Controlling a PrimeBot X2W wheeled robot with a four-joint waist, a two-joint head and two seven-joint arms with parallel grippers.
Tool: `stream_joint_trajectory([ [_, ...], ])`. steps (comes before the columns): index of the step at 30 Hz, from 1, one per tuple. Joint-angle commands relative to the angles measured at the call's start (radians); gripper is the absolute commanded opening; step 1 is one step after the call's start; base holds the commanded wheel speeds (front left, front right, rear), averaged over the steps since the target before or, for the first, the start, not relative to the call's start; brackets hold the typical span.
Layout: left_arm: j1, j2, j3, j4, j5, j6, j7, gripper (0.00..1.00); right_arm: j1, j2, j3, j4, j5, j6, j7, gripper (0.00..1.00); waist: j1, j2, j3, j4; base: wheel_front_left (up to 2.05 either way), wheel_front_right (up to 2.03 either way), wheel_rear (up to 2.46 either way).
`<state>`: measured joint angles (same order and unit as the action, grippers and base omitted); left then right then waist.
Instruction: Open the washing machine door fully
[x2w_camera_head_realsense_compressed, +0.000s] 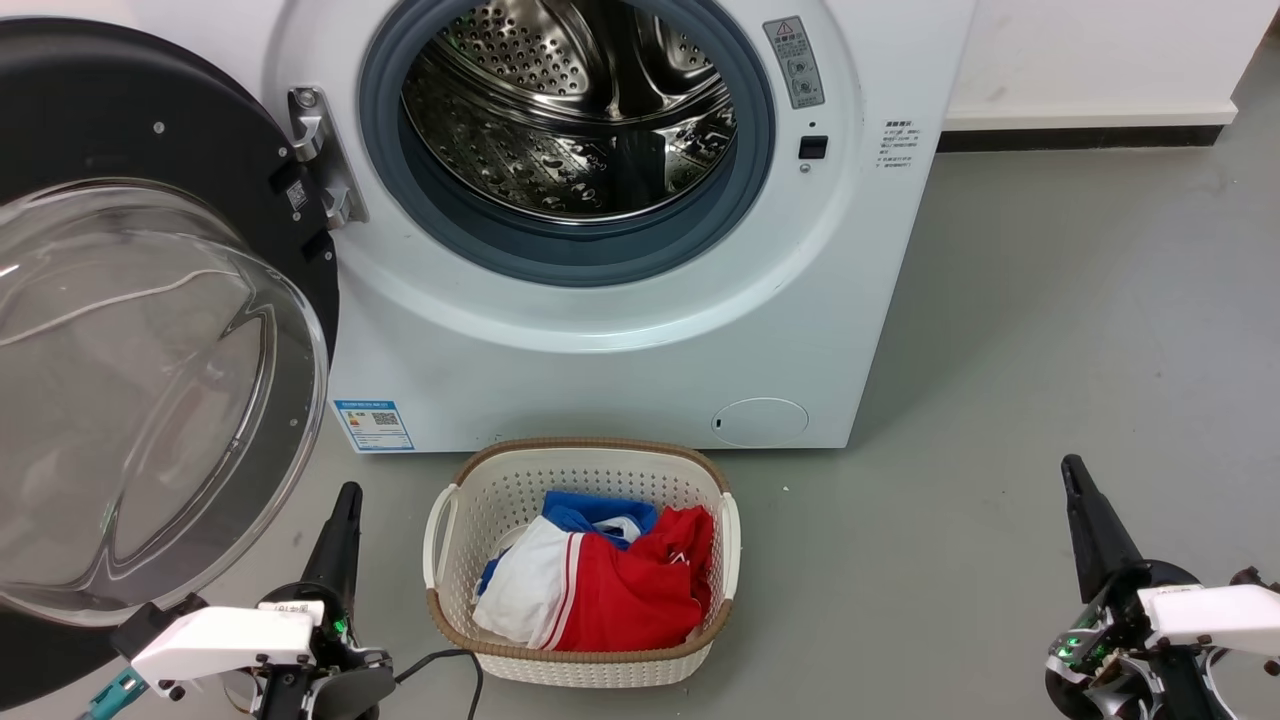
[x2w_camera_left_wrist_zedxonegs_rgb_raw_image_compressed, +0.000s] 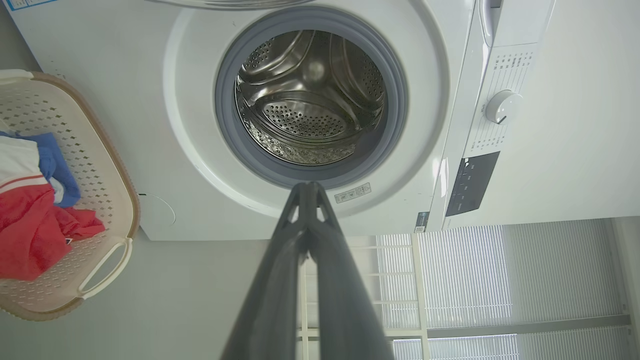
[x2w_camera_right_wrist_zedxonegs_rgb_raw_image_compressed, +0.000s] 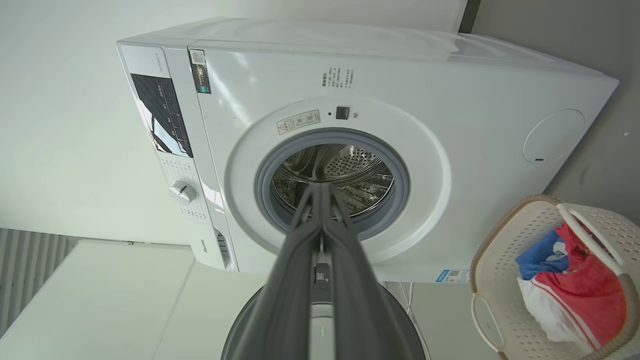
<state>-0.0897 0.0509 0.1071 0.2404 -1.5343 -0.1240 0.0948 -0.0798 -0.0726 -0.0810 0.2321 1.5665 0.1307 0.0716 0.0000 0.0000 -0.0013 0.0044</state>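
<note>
The white washing machine (x2w_camera_head_realsense_compressed: 620, 370) faces me with its steel drum (x2w_camera_head_realsense_compressed: 570, 100) exposed inside a grey gasket. Its door (x2w_camera_head_realsense_compressed: 150, 330), a black disc with a bulging clear glass bowl, is swung wide open to the left on a metal hinge (x2w_camera_head_realsense_compressed: 320, 155). My left gripper (x2w_camera_head_realsense_compressed: 347, 495) is shut and empty, in the air just right of the door's lower rim, not touching it. My right gripper (x2w_camera_head_realsense_compressed: 1072, 470) is shut and empty at the lower right, far from the machine. Each wrist view looks along shut fingers (x2w_camera_left_wrist_zedxonegs_rgb_raw_image_compressed: 307, 192) (x2w_camera_right_wrist_zedxonegs_rgb_raw_image_compressed: 320, 192) toward the drum opening; the door (x2w_camera_right_wrist_zedxonegs_rgb_raw_image_compressed: 395, 310) shows behind the right gripper's fingers.
A white plastic laundry basket (x2w_camera_head_realsense_compressed: 445, 520) with red, white and blue clothes (x2w_camera_head_realsense_compressed: 610, 580) stands on the grey floor in front of the machine, between my grippers. A dark cable (x2w_camera_head_realsense_compressed: 450, 665) lies near its left corner. A white wall with dark skirting (x2w_camera_head_realsense_compressed: 1080, 135) runs behind on the right.
</note>
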Motion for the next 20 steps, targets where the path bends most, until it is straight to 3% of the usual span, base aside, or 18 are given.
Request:
stream_joint_trajectory([
  [1, -0.018, -0.001, 0.004, 0.002, -0.018, -0.006, 0.008, 0.00, -0.021, 0.000, -0.001, 0.003, 0.017, 0.000, 0.006, 0.00, 0.0000, 0.0000, 0.000, 0.000, 0.00, 0.00, 0.00],
  [10, -0.025, -0.001, 0.010, 0.007, -0.083, -0.009, 0.024, 0.00, -0.035, 0.002, -0.005, 0.014, 0.074, 0.000, 0.023, 0.00, 0.0000, 0.0000, 0.004, -0.004, 0.00, 0.00, 0.00],
  [20, -0.024, -0.001, 0.009, 0.006, -0.079, -0.009, 0.023, 0.00, -0.036, 0.005, -0.008, 0.013, 0.065, 0.000, 0.025, 0.00, 0.0000, 0.0000, 0.004, -0.004, 0.00, 0.00, 0.00],
])
